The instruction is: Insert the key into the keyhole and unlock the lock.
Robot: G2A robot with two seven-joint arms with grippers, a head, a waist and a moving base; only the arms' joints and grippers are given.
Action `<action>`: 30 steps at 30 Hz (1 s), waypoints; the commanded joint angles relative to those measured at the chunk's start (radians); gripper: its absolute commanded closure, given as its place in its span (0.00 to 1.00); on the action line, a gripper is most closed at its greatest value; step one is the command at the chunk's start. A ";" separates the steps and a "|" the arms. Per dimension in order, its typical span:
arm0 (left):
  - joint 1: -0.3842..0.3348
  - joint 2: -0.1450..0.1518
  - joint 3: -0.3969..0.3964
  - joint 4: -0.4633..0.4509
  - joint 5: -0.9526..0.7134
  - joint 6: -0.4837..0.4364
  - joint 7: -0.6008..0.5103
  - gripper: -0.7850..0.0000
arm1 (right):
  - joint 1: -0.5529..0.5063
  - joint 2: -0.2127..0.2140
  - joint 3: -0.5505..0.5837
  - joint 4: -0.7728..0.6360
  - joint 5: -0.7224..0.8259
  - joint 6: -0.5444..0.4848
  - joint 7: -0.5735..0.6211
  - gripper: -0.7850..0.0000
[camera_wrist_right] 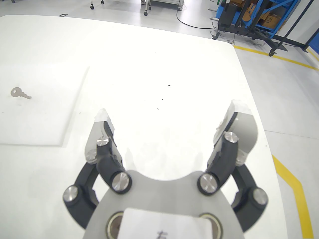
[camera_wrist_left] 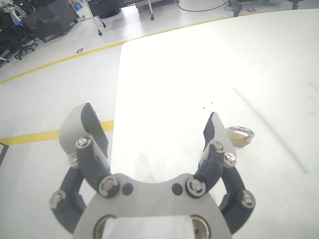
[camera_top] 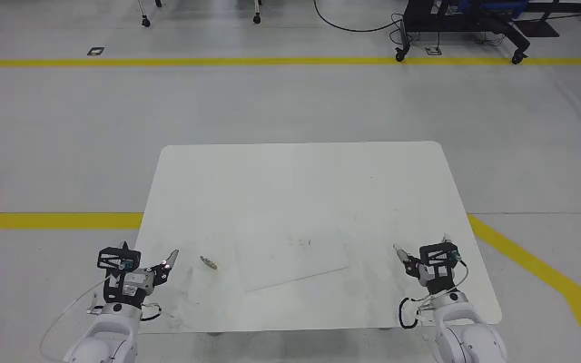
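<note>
Left claw point(camera_wrist_left: 149, 113): spread wide, empty, touching nothing. It sits off the left side of the white mat point(camera_top: 290, 263), at the counter point(camera_top: 300, 181) edge. The lock point(camera_wrist_left: 239, 137) has a brass body and a silver shackle. It lies on the bare counter between that claw and the mat, just beside the claw's mat-side finger; can't tell if they touch. Right claw point(camera_wrist_right: 169, 109): also wide, empty, off the mat's right side, over bare counter. Key point(camera_wrist_right: 20, 93) lies flat on the mat, well apart from both claws and the lock.
</note>
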 commanded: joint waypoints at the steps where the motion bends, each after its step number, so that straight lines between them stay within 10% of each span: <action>1: 0.000 0.000 0.000 0.000 0.000 0.000 0.000 0.00 | 0.000 0.000 0.000 0.000 0.000 0.000 0.000 0.00; 22: 0.000 0.000 0.000 0.000 0.000 0.000 0.000 0.00 | 0.015 0.000 -0.008 -0.010 -0.012 -0.007 0.012 0.00; 30: 0.000 0.000 0.000 0.000 0.000 0.000 0.000 0.00 | 0.211 -0.021 -0.246 0.035 -0.083 -0.115 0.105 0.00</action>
